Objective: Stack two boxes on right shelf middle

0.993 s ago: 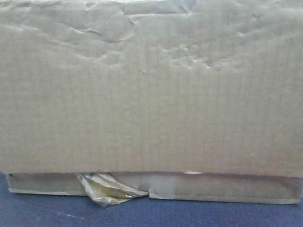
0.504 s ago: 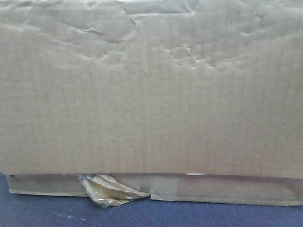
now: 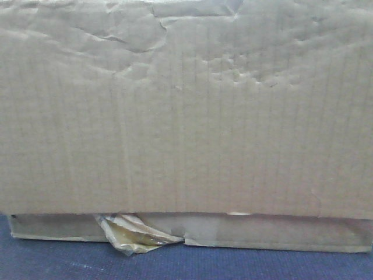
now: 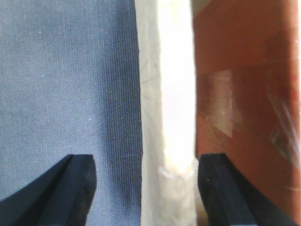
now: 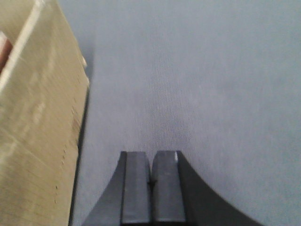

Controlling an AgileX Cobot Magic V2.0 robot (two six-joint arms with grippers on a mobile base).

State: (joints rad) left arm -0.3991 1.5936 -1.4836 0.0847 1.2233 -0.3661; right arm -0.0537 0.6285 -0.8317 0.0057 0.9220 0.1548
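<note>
The box [image 3: 186, 116] fills almost the whole front view. Its tan face is creased and dented near the top, and a crumpled tape scrap [image 3: 137, 233] hangs at its bottom edge. It stands on a blue cloth [image 3: 233, 265], very near to the camera. Only one box shows, and the shelf does not appear in any view, so I judge that the box is not yet lifted and the task is at its early part.

In the left wrist view, the pale top edge of the box wall [image 4: 164, 94] runs upward between the two black fingers. The left gripper [image 4: 146, 160] is spread wide and straddles this wall. One finger is over the blue cloth [image 4: 66, 84] outside and is clearly apart from the wall. The other is on the inner side, just beside the wall, where the orange-brown inside of the box shows. I think it is placed so in order to pinch the wall when it closes, because the wall is the only thin part of a big box that such jaws can take.

In the right wrist view, the right gripper [image 5: 150, 160] has its fingers pressed together with nothing between them. It hangs over bare blue cloth [image 5: 188, 70], and the box [image 5: 33, 117] is at its left, apart from it. It seems to wait at the side.
</note>
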